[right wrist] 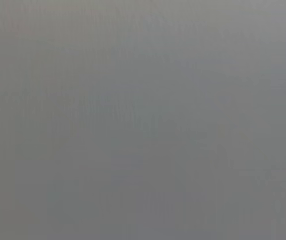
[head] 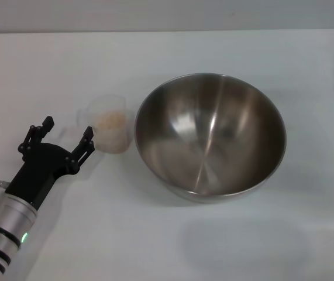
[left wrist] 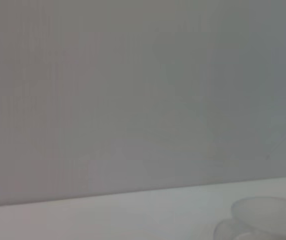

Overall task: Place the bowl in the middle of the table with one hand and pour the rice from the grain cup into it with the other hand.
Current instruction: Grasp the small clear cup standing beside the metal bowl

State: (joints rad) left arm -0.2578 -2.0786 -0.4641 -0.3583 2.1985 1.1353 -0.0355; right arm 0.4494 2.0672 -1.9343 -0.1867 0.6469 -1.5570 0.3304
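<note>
The stainless-steel bowl point(head: 210, 136) is sitting upright around the middle of the white table point(head: 155, 240), shiny inside and with nothing in it. Right next to it on the robot's left is the little clear grain cup point(head: 111, 130), also upright, and it looks close enough to the bowl's rim to be nearly touching. The rice point(head: 110, 120) is in the cup, a pale beige heap showing through the plastic.

The left gripper point(head: 67, 133) comes in from the lower left on its silver arm, with its black fingers spread apart and holding nothing. It's just beside the cup on the side away from the bowl, one fingertip point(head: 88, 133) close to the cup wall. The cup's handle appears to be faintly visible between the fingers.

In the left wrist view the cup point(left wrist: 263, 220) only peeks in at the corner. The right gripper isn't visible in any view, so its state can't be told.
</note>
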